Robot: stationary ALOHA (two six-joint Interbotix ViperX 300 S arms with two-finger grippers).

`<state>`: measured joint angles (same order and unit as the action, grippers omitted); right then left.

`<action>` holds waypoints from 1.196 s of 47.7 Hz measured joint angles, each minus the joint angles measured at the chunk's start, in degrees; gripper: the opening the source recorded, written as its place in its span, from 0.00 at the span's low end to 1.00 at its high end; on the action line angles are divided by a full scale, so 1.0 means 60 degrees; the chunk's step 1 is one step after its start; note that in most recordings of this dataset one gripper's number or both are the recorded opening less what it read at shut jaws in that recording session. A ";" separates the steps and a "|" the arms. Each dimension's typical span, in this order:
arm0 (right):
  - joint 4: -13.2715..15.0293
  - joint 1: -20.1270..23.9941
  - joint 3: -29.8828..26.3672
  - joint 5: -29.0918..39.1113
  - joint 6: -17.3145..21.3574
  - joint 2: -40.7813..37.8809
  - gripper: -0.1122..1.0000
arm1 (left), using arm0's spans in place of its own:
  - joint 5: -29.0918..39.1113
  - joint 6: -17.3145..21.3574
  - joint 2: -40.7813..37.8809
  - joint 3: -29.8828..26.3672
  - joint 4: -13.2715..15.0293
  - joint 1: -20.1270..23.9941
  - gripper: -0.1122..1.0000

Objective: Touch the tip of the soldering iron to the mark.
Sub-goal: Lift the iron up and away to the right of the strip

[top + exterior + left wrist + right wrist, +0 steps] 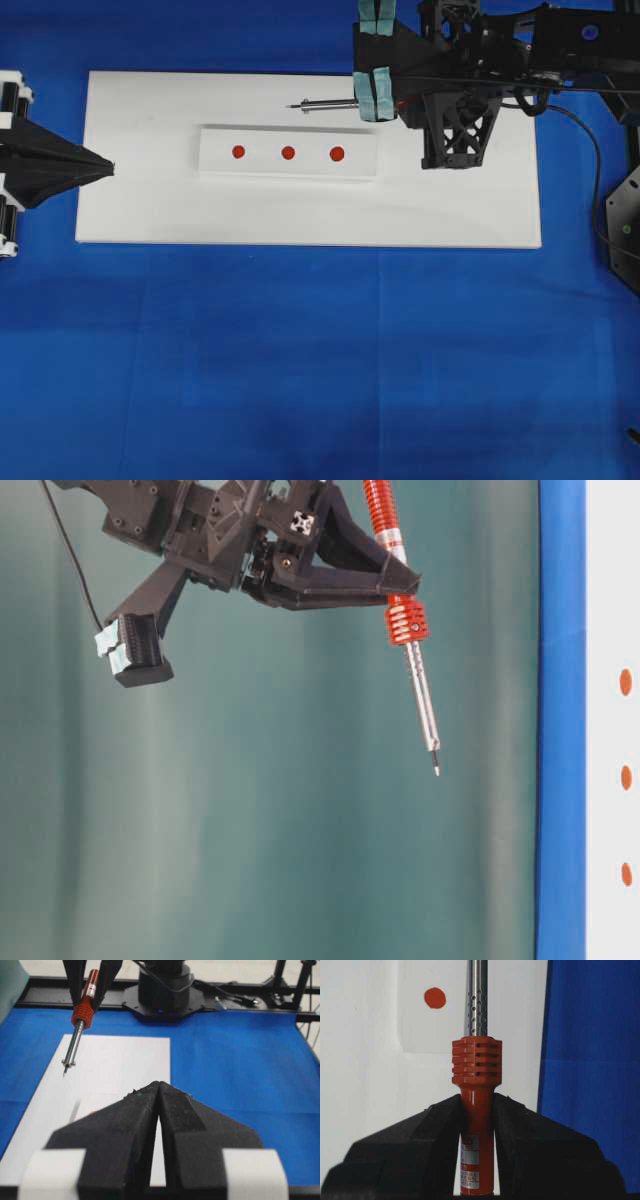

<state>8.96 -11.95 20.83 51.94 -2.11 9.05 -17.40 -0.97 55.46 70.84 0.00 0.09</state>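
Soldering iron [476, 1105]: red-orange handle clamped between the jaws of the right gripper [477, 1125], held in the air over the white board [150, 215], tip [436, 771] clear of the surface. Nearby: white strip [215, 165] bearing 3 red marks [288, 153]. Left gripper [159, 1091]: jaws closed together, holding nothing, at the board's left end.

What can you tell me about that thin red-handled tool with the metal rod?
The soldering iron has a red-orange plastic-looking handle with a ribbed collar, a perforated silver metal shaft and a small dark tip. A label sits on the handle. The right gripper is shut on the handle, holding the iron in the air above the white board, tip clear of the surface.
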 measured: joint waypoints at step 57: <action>0.0264 -0.0381 0.2651 0.0117 0.1436 0.2622 0.16 | -0.0029 0.0000 0.0029 0.0000 0.0000 -0.0015 0.10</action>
<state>10.55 -14.24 36.74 52.65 6.50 24.79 -17.58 -0.97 55.63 70.84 0.00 0.00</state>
